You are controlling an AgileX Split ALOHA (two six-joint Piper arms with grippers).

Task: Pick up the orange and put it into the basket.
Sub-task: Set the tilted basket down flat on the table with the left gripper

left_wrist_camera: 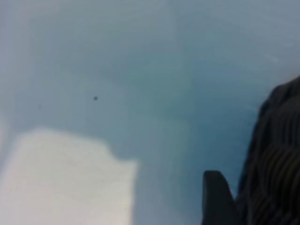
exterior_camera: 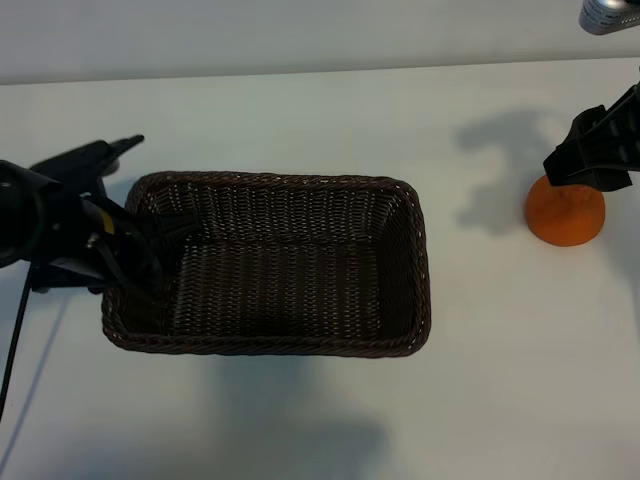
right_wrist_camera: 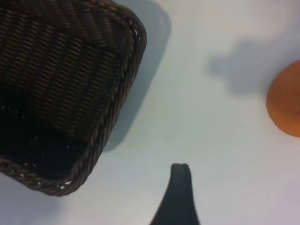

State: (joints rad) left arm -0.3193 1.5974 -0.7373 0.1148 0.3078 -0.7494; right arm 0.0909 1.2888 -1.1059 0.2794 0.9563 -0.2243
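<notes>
The orange (exterior_camera: 566, 215) lies on the white table at the far right, well clear of the basket; it also shows at the edge of the right wrist view as the orange (right_wrist_camera: 287, 101). My right gripper (exterior_camera: 592, 160) hovers open well above the orange with nothing in it; one black finger (right_wrist_camera: 180, 192) shows. The dark brown wicker basket (exterior_camera: 412, 260) stands mid-table, nothing inside. My left gripper (exterior_camera: 148, 190) straddles the basket's left wall near its middle, shut on it: one finger (left_wrist_camera: 216, 199) lies outside against the weave, the other is hidden inside.
White tabletop (exterior_camera: 300, 110) runs all around the basket, with open surface between the basket's right wall and the orange. The left arm's body (exterior_camera: 40, 215) and its cable sit at the table's left edge. A grey object (exterior_camera: 610, 14) pokes in at the top right corner.
</notes>
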